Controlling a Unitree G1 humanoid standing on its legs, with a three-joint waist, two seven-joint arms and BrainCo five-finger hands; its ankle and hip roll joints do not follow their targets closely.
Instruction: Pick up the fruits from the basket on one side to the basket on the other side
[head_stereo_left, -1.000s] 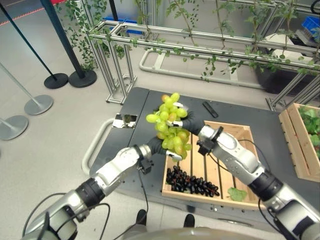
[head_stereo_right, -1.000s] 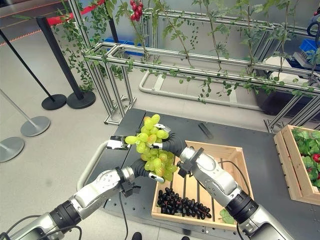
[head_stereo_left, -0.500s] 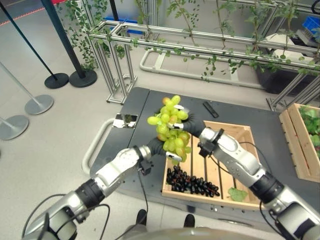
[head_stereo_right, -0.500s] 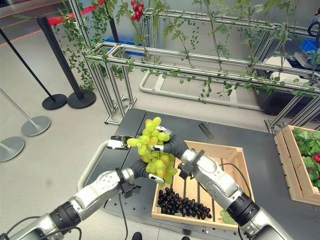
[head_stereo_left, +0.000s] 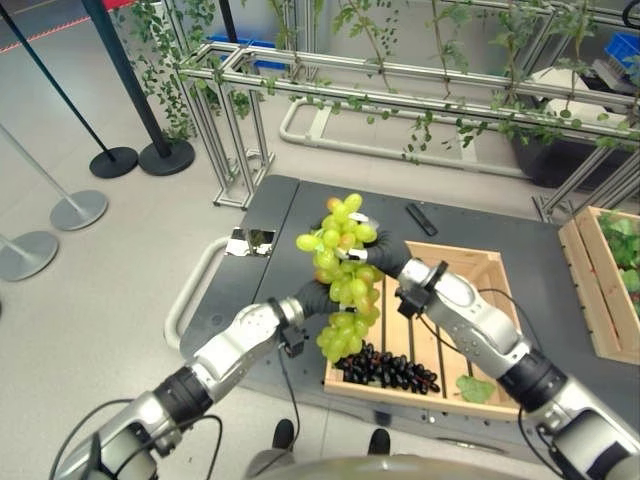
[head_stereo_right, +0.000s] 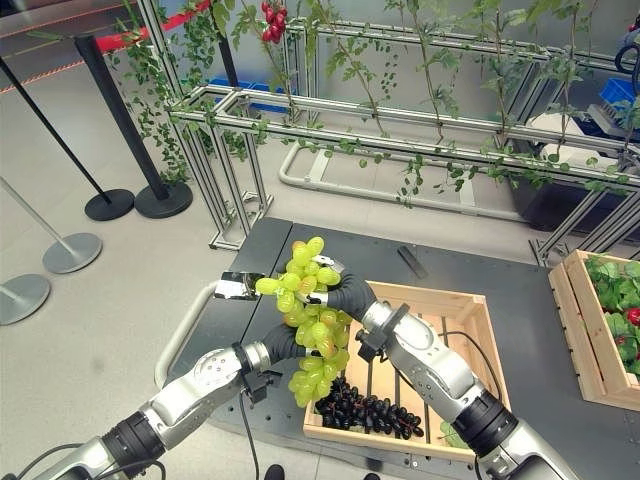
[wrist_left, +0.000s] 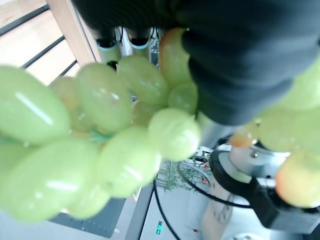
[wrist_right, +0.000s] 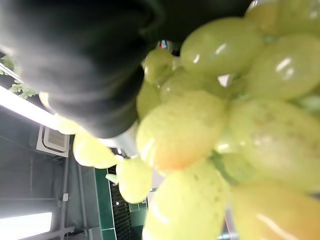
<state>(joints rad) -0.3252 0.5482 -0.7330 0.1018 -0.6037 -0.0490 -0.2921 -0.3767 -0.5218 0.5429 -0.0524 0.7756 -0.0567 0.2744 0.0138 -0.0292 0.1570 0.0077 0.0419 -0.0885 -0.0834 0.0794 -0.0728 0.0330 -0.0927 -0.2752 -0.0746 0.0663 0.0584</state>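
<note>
Two hands (head_stereo_left: 372, 250) gripping green grapes (head_stereo_left: 342, 280), crate (head_stereo_left: 480, 300) below

A long bunch of green grapes (head_stereo_left: 342, 280), some blushed orange, hangs upright in the air above the near-left corner of the slatted wooden basket (head_stereo_left: 478, 270), where a bunch of dark grapes (head_stereo_left: 385, 367) lies along its front edge.

The green grapes (head_stereo_left: 342, 270) have smooth, glossy skins. The dark grapes (head_stereo_left: 385, 367) shine faintly. The crate (head_stereo_left: 480, 262) is pale bare wood with slats. The table (head_stereo_left: 262, 210) top is matt dark grey. The frame (head_stereo_left: 300, 85) behind is brushed metal.
</note>
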